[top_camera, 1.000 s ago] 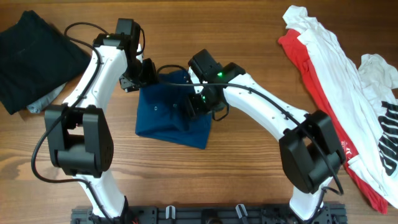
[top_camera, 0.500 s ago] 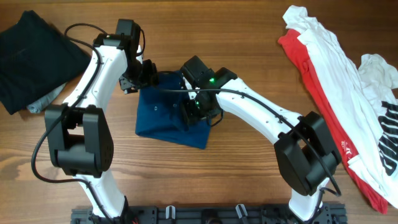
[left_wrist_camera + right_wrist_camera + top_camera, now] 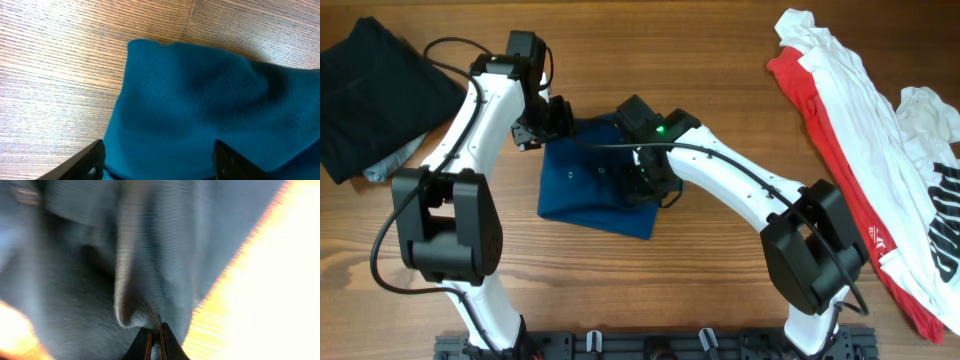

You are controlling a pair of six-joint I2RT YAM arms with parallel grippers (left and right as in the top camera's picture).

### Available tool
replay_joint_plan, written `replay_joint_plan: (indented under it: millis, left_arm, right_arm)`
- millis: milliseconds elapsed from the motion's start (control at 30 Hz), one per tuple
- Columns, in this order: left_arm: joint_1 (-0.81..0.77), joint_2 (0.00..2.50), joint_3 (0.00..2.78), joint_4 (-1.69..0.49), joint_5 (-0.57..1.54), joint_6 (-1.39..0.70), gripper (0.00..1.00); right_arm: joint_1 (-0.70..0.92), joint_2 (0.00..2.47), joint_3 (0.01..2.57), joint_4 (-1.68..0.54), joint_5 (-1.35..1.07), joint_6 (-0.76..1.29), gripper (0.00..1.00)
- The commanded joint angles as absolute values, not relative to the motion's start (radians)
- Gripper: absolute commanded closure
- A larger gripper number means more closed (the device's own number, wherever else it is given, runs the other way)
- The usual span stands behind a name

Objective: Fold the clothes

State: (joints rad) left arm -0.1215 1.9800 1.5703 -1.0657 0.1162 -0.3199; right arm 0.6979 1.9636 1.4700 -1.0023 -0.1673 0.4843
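Wood-grain table (image 3: 720,60), blue polo shirt (image 3: 585,195) mid-table, T-shirts (image 3: 860,110) heaped aside

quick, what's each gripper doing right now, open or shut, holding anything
left gripper: open, holding nothing, at a corner of the blue polo shirt.
right gripper: shut, pinching a fold of the blue polo shirt.

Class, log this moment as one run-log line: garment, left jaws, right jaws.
garment: blue polo shirt, partly folded | left jaws: open over shirt | right jaws: shut on shirt fold
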Motion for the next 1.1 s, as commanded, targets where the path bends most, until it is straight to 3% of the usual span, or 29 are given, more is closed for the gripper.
replay_joint_plan:
  millis: [0, 300, 367, 433, 667, 833, 1067]
  left_arm:
    - [-0.12, 1.985, 1.582, -1.07, 0.106, -0.322, 0.31]
    - [-0.12, 1.985, 1.582, -1.069, 0.105, -0.322, 0.31]
    - [-0.12, 1.985, 1.582, -1.069, 0.106, -0.322, 0.31]
    - [-0.12, 1.985, 1.582, -1.069, 0.106, -0.322, 0.31]
    - [-0.12, 1.985, 1.582, -1.07, 0.106, -0.322, 0.3]
    - [-0.12, 1.985, 1.582, -1.07, 0.106, -0.322, 0.3]
    - [-0.12, 1.985, 1.582, -1.075, 0.106, -0.322, 0.31]
  right_arm:
    - [0.704, 1.958, 1.488, -1.097, -0.125, 0.55, 0.96]
    - [0.704, 1.911, 1.494, -1.311, -0.226, 0.47, 0.96]
    - [0.704, 1.911, 1.492, -1.297, -0.206, 0.471, 0.93]
    - [0.704, 1.911, 1.492, -1.259, -0.177, 0.471, 0.8]
    - [0.688, 1.897, 1.493, -1.209, -0.146, 0.505, 0.76]
    - [0.665, 1.861, 1.493, -1.135, -0.146, 0.452, 0.66]
    - [0.656, 1.875, 1.479, -1.082, -0.146, 0.412, 0.64]
